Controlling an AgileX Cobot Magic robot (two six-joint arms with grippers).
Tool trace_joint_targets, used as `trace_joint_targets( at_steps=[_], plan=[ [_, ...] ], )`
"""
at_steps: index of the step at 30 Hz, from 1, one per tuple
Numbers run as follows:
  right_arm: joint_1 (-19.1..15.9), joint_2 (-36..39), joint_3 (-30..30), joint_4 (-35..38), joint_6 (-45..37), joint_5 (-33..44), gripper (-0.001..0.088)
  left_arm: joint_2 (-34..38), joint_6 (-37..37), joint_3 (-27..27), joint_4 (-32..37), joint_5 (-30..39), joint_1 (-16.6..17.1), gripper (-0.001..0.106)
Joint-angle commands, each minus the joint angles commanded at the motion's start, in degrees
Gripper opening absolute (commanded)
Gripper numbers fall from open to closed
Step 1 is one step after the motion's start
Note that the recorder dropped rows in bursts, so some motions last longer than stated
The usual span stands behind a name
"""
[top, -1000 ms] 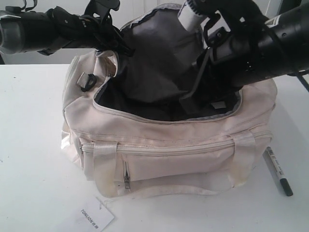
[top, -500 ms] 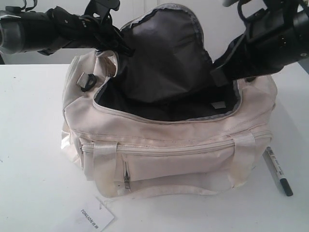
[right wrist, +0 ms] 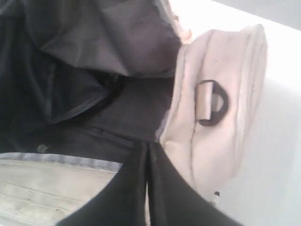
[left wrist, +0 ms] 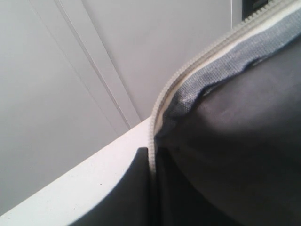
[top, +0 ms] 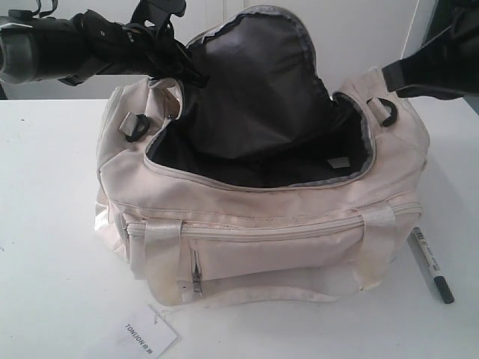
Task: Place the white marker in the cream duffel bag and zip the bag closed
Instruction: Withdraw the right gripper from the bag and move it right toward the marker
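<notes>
The bag (top: pixel 262 247) sits on the tabletop (top: pixel 52 224), its flap (top: pixel 254 82) clamped upright by the left jaws to hold the mouth open; the right jaws, together and empty, hang over one end. Only the right wrist view sees deep into the lining (right wrist: pixel 70 94), where no white marker shows; the exterior view adds a pen (top: pixel 429 263) beside the bag.

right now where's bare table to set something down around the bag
Widest bare table lies left of the cream duffel bag. In front, free between the tag and the pen. Crowded over the bag: left arm, right arm.
</notes>
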Motion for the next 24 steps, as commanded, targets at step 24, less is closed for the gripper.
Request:
trace_joint_targets(
  at_steps=[24],
  plan=[
    [-11.0, 0.6, 3.3, -2.4, 3.9, 4.7, 0.0000, 0.0, 0.0, 0.0, 0.0, 0.0, 0.0, 0.000]
  ],
)
